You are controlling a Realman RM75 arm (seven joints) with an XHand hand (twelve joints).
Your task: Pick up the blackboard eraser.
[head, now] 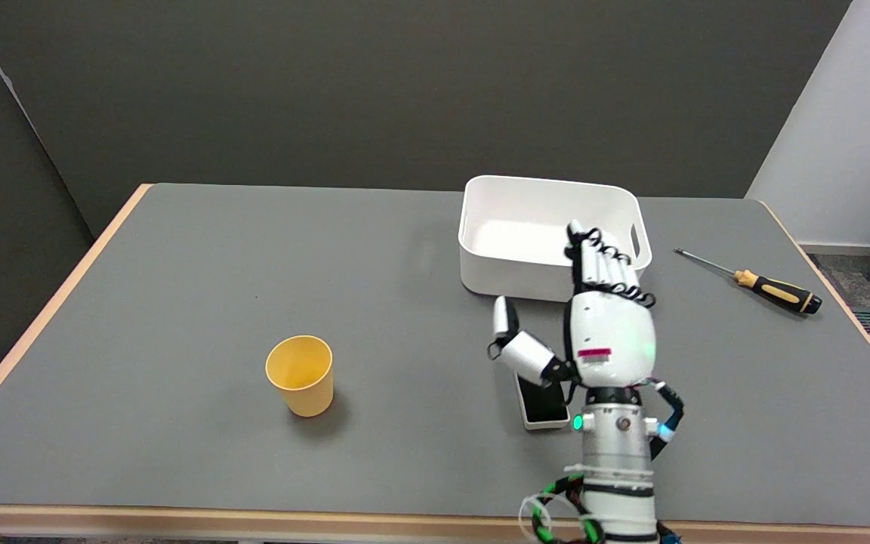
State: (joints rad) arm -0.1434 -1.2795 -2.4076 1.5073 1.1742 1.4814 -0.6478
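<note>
One eraser (541, 403) beneath one open-fingered hand (606, 332).

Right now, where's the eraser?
Head view: the blackboard eraser lies right of centre, in front of the white bin, partly hidden under the open right hand.

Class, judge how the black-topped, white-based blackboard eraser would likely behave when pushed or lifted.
The black-topped, white-based blackboard eraser lies flat and is oblong, so it would probably slide, not roll or tip. It looks small and probably light. Its dark top looks felt-like, so probably not slippery. The right hand above it hides part.
</note>
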